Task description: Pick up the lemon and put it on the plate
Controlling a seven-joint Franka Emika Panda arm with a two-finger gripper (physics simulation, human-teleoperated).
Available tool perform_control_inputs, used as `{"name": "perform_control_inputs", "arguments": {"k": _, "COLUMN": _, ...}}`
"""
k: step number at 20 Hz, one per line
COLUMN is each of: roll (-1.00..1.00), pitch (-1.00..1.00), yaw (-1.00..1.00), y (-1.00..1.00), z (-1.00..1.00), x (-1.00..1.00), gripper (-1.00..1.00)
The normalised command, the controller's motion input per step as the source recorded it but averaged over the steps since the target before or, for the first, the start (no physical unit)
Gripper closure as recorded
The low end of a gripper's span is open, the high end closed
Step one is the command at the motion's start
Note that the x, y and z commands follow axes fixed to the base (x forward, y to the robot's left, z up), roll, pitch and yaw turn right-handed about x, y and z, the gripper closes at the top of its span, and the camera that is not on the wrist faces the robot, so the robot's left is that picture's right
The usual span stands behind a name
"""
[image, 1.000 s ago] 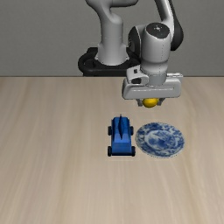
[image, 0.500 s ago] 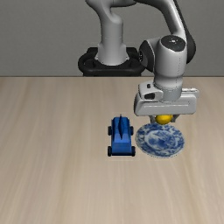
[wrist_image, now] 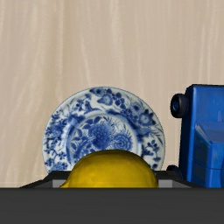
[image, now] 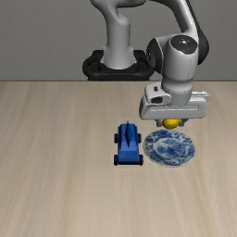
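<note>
My gripper (image: pixel 171 122) hangs just above the far edge of the blue-and-white patterned plate (image: pixel 168 147), shut on a yellow lemon (image: pixel 171 120) that peeks out below the hand. In the wrist view the lemon (wrist_image: pixel 109 171) sits between my fingers, and the plate (wrist_image: pixel 103 128) lies on the table directly beneath and ahead of it.
A blue toy car (image: pixel 128 143) stands on the wooden table, close beside the plate on the exterior view's left; its blue body (wrist_image: pixel 203 131) is next to the plate in the wrist view. The robot's base (image: pixel 116 65) stands at the far side.
My hand carried the lemon toward the exterior view's right and forward, from behind the car to over the plate's far edge; in the last half second it has barely moved.
</note>
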Motion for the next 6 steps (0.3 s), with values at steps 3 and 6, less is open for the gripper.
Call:
{"name": "perform_control_inputs", "arguments": {"k": 3, "roll": 0.0, "pitch": 0.0, "yaw": 0.0, "y": 0.0, "z": 0.0, "x": 0.0, "gripper": -1.0}}
{"name": "perform_control_inputs", "arguments": {"k": 6, "roll": 0.0, "pitch": 0.0, "yaw": 0.0, "y": 0.0, "z": 0.0, "x": 0.0, "gripper": -1.0}}
